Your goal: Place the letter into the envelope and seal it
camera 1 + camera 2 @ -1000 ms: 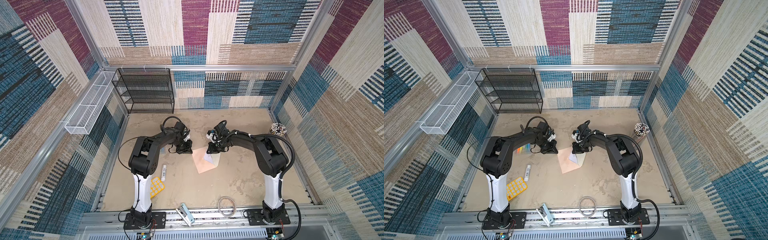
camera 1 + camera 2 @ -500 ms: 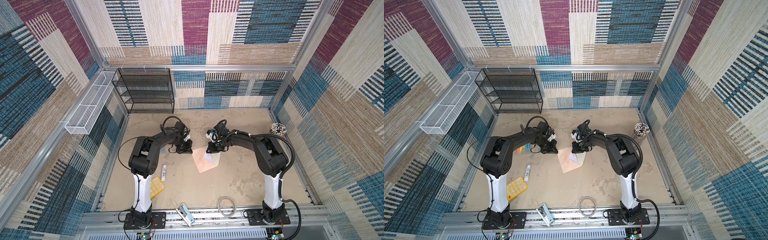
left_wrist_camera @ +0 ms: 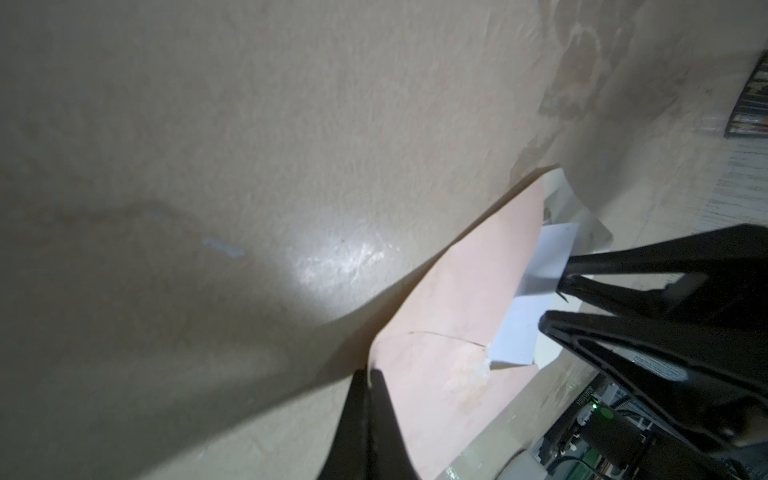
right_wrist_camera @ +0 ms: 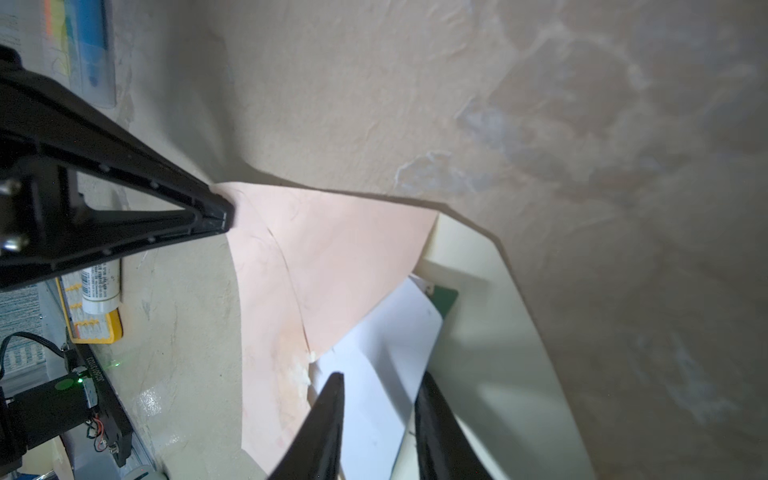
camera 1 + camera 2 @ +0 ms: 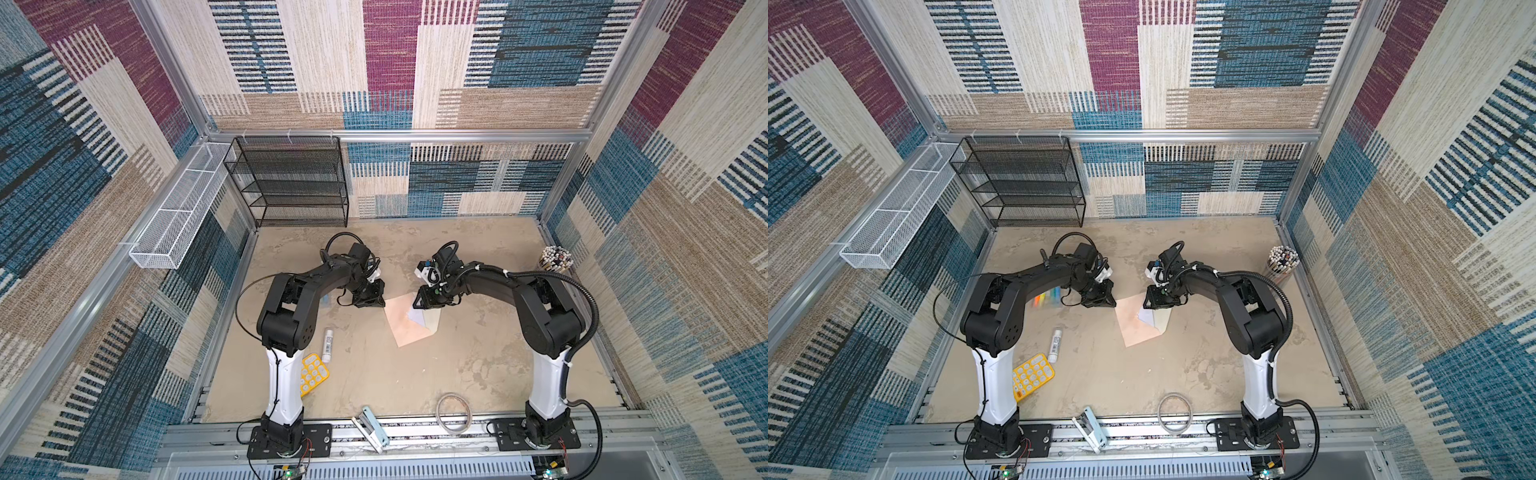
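**Pinching an envelope corner while the letter sat halfway in**

Nearest the front rail lay a pale ring [image 5: 453,413] and a light blue stapler-like tool [image 5: 371,430]. A little farther in, on the left, a yellow calculator [image 5: 1034,376] lay just beside a white tube [image 5: 1054,345].

Near the middle of the tan table [image 5: 374,374] lay the envelope [image 5: 405,328], pale peach-pink. Its cream flap [image 5: 433,323] was folded open toward the right. The letter [image 4: 386,345] was partly inside the envelope. The pink front panel covered most of it. A white corner with a bit of dark green border stuck out of the mouth, over the flap.

The left gripper [image 3: 368,374] was closed on the envelope's far-left corner, with the paper pinched between its pressed-together fingers. A dark shadow lay under that edge of the envelope. The right gripper [image 4: 380,390] was at the envelope's mouth. Its two black fingers [image 4: 328,415] stood apart with a clear gap, and the white sheet showed between them, unclamped. Whether the fingertips touched the paper could not be told.

Farther back, a pack of coloured highlighters [image 5: 1047,300] lay beneath the left arm. A cup of pencils [image 5: 555,259] stood by the right wall. A black mesh shelf [image 5: 291,183] stood against the back wall, and a white wire basket [image 5: 178,220] hung on the left wall.
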`<state>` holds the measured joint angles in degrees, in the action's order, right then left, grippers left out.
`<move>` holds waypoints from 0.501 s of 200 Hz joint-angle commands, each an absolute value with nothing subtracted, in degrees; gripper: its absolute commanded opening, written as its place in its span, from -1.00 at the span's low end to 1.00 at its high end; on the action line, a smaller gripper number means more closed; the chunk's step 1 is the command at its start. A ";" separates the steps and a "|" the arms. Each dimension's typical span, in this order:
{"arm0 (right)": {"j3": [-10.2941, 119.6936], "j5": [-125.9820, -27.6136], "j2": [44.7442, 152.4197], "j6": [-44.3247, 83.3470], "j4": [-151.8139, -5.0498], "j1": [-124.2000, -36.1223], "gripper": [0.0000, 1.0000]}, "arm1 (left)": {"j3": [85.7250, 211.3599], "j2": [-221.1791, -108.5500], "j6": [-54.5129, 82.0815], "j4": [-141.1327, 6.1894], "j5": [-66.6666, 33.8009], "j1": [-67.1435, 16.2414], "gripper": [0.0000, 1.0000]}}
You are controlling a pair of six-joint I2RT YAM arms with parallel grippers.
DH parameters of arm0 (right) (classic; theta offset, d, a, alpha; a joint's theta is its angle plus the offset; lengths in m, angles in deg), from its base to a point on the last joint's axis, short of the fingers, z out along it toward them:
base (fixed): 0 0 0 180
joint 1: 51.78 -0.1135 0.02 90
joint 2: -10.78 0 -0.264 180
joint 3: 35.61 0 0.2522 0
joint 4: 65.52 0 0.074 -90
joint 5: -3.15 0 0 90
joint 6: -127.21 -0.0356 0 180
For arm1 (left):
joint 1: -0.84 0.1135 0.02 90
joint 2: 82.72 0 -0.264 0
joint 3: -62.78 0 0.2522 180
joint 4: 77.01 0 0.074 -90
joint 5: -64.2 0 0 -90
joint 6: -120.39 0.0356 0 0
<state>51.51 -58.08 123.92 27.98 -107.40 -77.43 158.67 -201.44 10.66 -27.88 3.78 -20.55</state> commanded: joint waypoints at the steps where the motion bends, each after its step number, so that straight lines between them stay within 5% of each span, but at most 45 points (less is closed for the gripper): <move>1: 50.45 -57.29 122.78 26.95 -106.35 -77.13 -0.38 | 158.46 -200.90 11.99 -27.92 4.31 -20.58 -1.00; 100: 50.02 -54.84 124.31 25.70 -104.26 -77.17 -0.71 | 158.59 -201.46 11.85 -28.21 4.97 -20.59 -1.00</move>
<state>49.28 -55.91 123.60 26.12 -105.87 -76.99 158.41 -201.33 10.64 -27.90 4.48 -20.55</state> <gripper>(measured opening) 0.166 0.052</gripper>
